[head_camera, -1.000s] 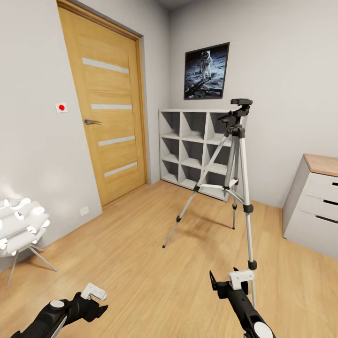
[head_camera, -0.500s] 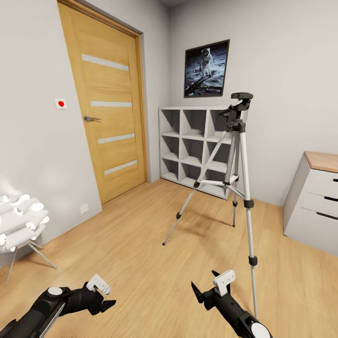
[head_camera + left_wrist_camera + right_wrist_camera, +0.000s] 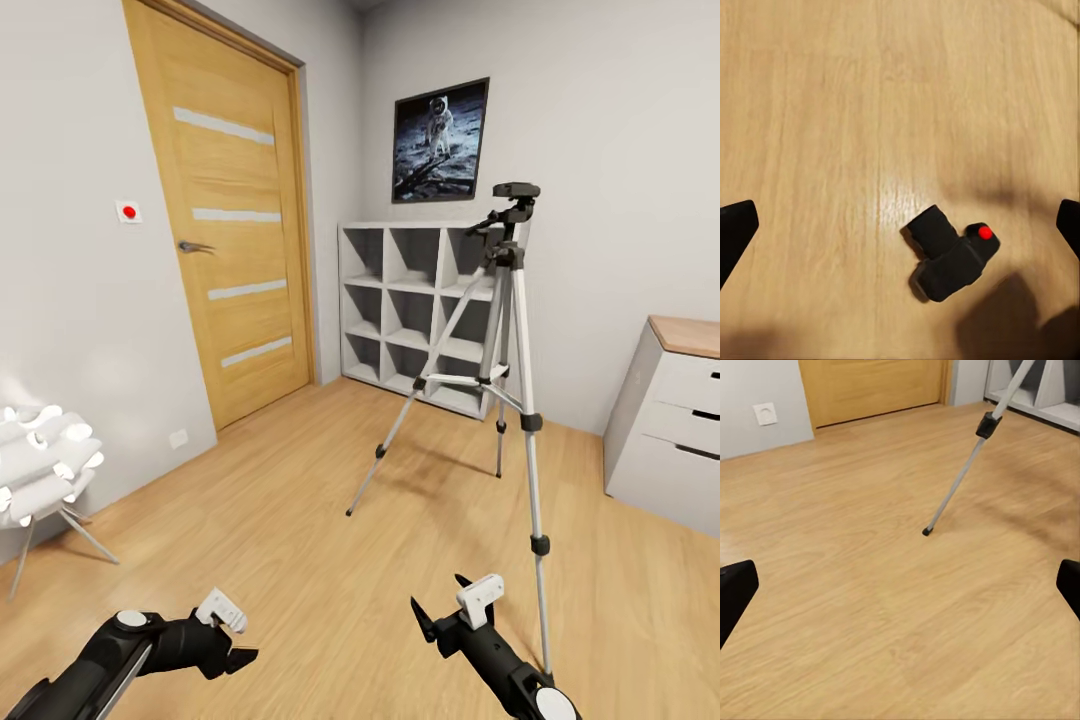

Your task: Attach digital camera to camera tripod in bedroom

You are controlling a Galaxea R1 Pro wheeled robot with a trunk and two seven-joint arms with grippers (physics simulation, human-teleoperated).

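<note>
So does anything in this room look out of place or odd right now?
Yes: the digital camera lies on the bare wood floor, seen below the open left gripper, not mounted. The camera tripod stands upright with its head bare. Nothing looks spilled or damaged.

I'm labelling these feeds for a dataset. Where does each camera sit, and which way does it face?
Head view: on the robot's head, facing forward and down at the camera tripod; left gripper and right gripper show, both open.
Left wrist view: near the left gripper, facing the floor and the digital camera; fingertips show.
Right wrist view: near the right gripper, facing a tripod leg; fingertips show.
Shared: head and right wrist views see the tripod.
</note>
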